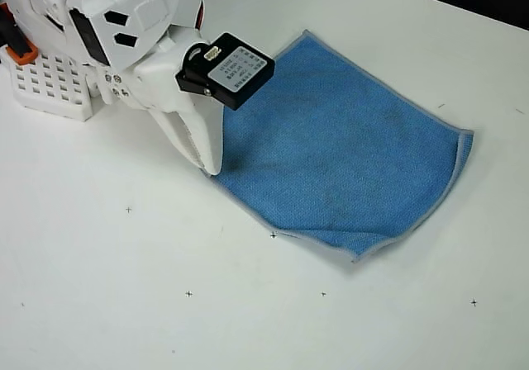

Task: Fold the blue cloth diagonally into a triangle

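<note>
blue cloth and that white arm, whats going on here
A white robot arm is working on the blue cloth, which lies on a white table. Its gripper is down at the cloth's left corner in the overhead view; it is shut. The cloth isn't a triangle yet, though its lower right edge looks curled over.

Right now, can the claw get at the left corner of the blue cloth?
Probably yes. The claw already sits at the blue cloth's left corner, tips down on its edge, with nothing else lying between them. The fingers are shut, but whether they have pinched the hem can't be told from above.
</note>
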Available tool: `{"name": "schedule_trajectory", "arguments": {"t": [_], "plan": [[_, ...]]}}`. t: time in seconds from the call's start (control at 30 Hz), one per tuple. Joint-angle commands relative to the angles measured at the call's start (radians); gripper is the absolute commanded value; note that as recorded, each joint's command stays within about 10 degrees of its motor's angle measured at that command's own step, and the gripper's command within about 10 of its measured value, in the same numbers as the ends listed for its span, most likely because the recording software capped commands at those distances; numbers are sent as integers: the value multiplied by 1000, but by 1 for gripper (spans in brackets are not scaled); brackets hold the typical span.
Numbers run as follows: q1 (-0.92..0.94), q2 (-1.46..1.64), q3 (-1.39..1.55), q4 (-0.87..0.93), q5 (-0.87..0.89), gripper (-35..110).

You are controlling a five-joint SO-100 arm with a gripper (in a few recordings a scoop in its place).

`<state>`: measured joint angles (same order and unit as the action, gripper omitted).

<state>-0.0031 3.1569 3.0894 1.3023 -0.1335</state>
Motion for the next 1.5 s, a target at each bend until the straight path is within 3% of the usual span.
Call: {"name": "schedule_trajectory", "arguments": {"t": [0.0,0.37,0.93,1.27,1.47], "plan": [[-72,161,-98,114,80,11],[-74,161,-97,112,78,30],[20,138,-190,135,87,30],[63,-296,-316,-17,130,31],[40,-566,-403,-121,265,31]]}}
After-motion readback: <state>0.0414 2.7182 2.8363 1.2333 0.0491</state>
